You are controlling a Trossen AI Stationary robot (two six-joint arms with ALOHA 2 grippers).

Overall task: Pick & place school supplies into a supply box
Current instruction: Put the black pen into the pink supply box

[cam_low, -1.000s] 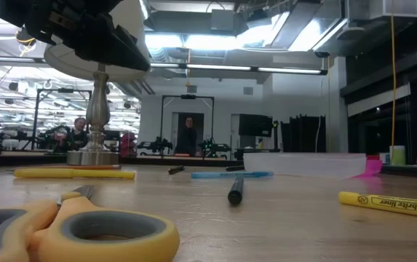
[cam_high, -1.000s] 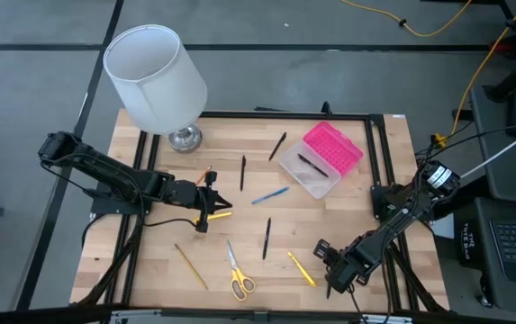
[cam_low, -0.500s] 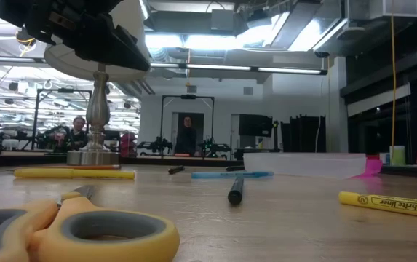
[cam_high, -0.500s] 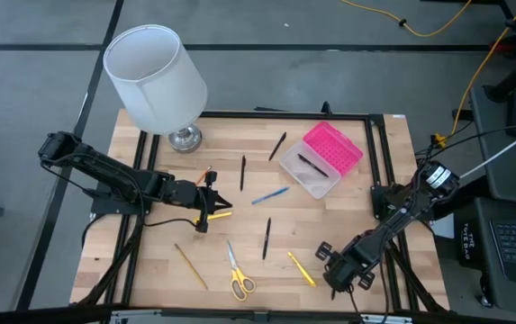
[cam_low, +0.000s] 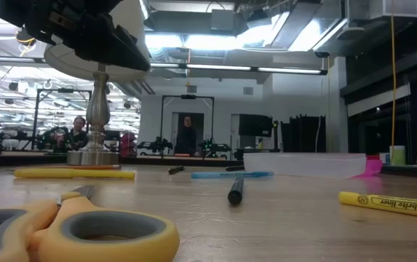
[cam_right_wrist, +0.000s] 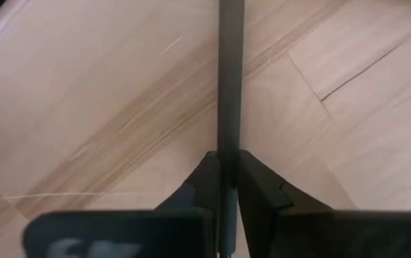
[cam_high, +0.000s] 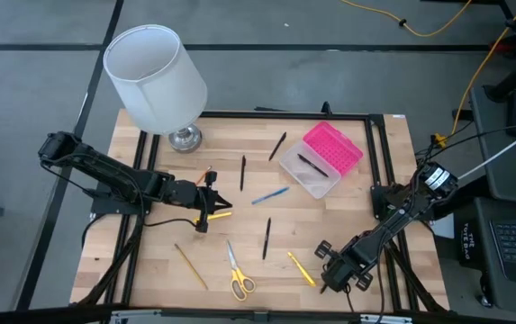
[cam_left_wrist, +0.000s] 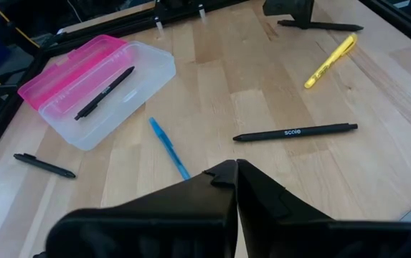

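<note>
At the table's near-right edge, the right tool [cam_high: 327, 286] has pinched a dark pen [cam_right_wrist: 229, 86].

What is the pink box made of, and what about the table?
The supply box looks like plastic: a see-through base, with a black pen showing through, and a bright pink bumpy lid. The table looks like pale wood, with plank seams and grain lines showing.

Pink-lidded supply box [cam_high: 321, 159] lies open right of the lamp [cam_high: 156, 79], one black pen [cam_high: 311, 163] in its clear base. Pens, pencils, a yellow highlighter [cam_high: 301, 268] and yellow-handled scissors [cam_high: 238, 274] are scattered flat below the lamp.
</note>
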